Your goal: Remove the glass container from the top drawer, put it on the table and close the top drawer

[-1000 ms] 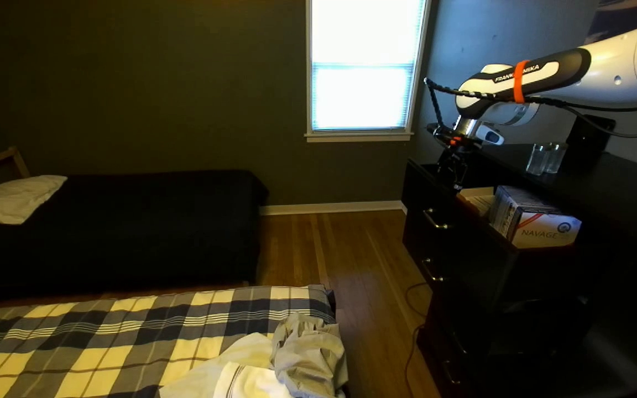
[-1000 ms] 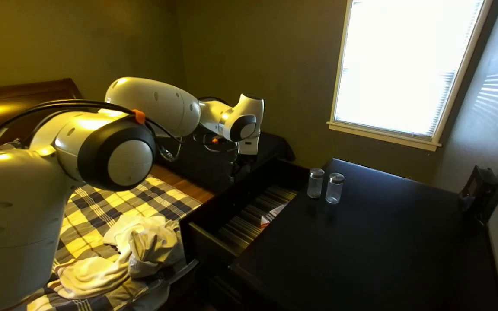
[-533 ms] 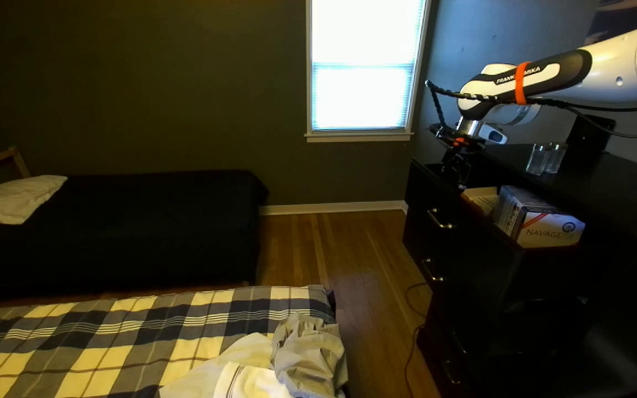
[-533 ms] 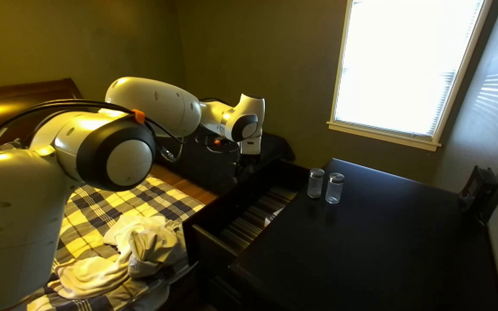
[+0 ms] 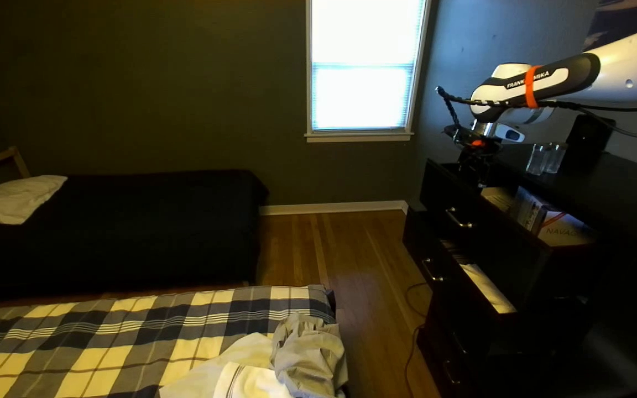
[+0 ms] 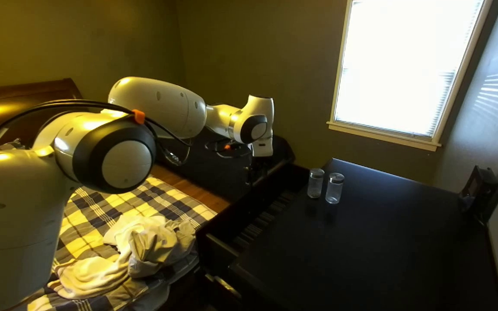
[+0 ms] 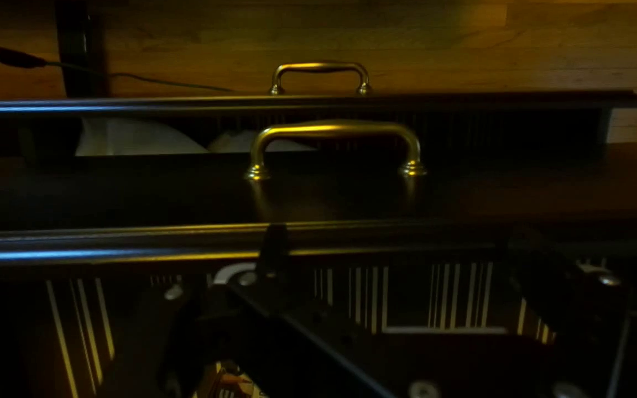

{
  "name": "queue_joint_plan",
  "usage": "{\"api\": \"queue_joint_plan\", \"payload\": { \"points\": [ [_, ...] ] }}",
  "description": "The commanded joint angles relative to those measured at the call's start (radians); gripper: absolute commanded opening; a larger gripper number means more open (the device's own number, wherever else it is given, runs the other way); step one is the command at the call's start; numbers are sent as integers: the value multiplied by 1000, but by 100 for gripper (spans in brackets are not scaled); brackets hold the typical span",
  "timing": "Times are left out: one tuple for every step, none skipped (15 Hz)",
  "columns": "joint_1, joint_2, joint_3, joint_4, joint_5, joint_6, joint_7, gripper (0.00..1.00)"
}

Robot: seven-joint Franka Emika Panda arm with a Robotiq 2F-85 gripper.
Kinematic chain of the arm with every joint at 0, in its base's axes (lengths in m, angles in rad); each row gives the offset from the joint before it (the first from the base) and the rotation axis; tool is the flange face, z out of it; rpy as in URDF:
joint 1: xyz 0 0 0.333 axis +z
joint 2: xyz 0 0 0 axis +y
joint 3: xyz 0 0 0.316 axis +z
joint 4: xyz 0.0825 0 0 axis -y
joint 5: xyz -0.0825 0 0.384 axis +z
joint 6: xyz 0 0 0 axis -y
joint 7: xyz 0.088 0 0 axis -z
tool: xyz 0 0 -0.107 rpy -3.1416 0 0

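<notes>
The flat, glossy black wooden counter [image 6: 383,242] is unchanged; the black-trimmed white robot arm [image 5: 564,80] now sits nearer to it. The wide, black wooden top drawer [image 5: 498,246] lies farther in beneath the counter than half a second ago, yet remains partly out, so closing is judged under way and unfinished. Its retreat uncovers the black wooden lower drawer [image 5: 457,287], itself pulled out, with white, sheet-like material [image 5: 487,288] inside. The dark, two-fingered end effector [image 7: 400,240] appears released, its fingers apart and nothing seen between them; whether it touches the top drawer's rim cannot be told. A clear, cylindrical, metal-lidded glass jar [image 6: 315,185] and a matching glass jar [image 6: 334,190] just beside it stand upright on the counter; which is the task's container is unclear, but removal appears already complete.
</notes>
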Motion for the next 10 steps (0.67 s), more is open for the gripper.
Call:
{"api": "queue_joint_plan", "payload": {
  "points": [
    [-13,-17,-18,-48,-43,66,-30,100],
    [-16,-18,-25,-48,-56,74,-33,100],
    [-19,-19,-31,-48,-65,82,-38,100],
    [-20,-20,-39,-50,-79,93,-40,100],
    [-23,-21,-45,-52,-89,102,-42,100],
    [-23,-22,-52,-56,-104,113,-42,100],
    [-24,-24,-59,-60,-117,121,-40,100],
    [-26,-26,-66,-64,-132,127,-41,100],
    [-28,-27,-73,-67,-146,133,-41,100],
    [-31,-29,-80,-71,-161,140,-40,100]
  ]
}}
